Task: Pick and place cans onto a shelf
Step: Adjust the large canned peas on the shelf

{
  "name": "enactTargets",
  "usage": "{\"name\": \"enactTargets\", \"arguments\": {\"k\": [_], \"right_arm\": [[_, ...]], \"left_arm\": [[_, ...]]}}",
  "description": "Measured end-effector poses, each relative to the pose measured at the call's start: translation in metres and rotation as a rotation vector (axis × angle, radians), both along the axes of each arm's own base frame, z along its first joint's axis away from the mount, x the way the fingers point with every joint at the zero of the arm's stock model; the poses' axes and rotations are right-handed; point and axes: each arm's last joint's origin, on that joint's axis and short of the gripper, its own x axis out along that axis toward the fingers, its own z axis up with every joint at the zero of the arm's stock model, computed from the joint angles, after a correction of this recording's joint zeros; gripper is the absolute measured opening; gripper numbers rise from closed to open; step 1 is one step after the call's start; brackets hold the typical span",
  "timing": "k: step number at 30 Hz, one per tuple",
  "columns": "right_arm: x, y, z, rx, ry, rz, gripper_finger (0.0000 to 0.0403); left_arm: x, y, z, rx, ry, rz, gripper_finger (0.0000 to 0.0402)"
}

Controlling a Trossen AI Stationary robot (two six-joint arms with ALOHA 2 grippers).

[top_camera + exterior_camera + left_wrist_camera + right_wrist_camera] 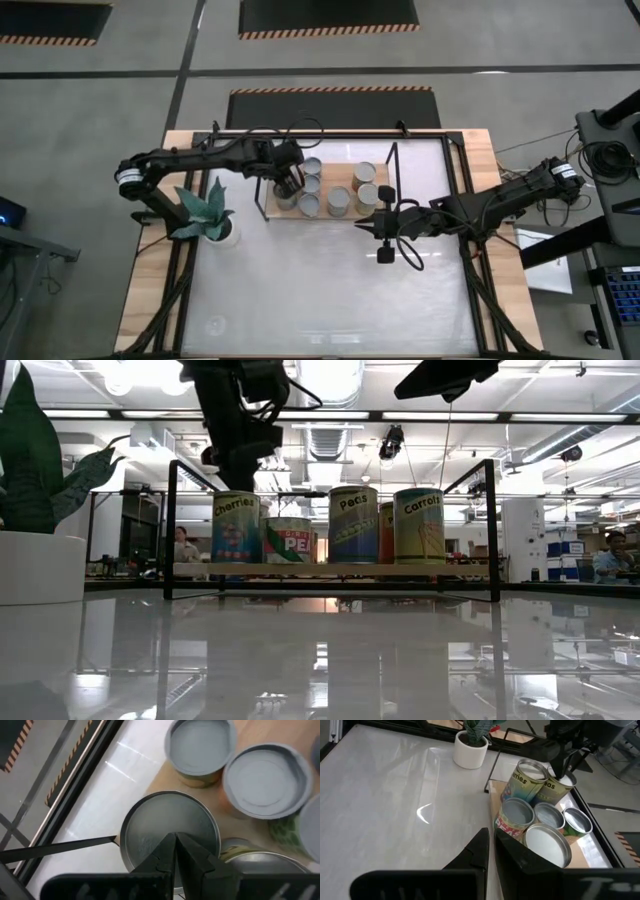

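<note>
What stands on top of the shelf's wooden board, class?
On the shelf stand the cans, clustered upright. The left gripper hangs shut above one, hiding part of its lid. Cans farther back are partly covered in the low view.

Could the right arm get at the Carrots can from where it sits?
Probably yes: the right gripper sits beside the shelf, close to the Carrots can, though its fingers are shut.

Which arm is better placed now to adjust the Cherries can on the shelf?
Probably the left: its shut gripper hovers directly above the can behind the Cherries can on the shelf. The right gripper, also shut, waits over the table beside the shelf.
</note>
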Motion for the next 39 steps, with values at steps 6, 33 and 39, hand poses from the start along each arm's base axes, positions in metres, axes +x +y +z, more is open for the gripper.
{"name": "enactTargets", "arguments": {"k": [6,33,39], "right_arm": [[0.0,0.0,0.0,0.001,0.0,0.0,0.0018],[0.0,0.0,0.0,0.002,0.0,0.0,0.0018],[0.0,0.0,0.0,0.01,0.0,-0.004,0.0018]], "left_arm": [[0.002,-0.007,0.0,-0.014,-0.01,-0.006,0.0],[-0.001,-0.013,0.001,-0.005,0.01,0.035,0.0],[-0.006,-0.017,0.01,0.024,-0.017,0.032,0.0]]}}
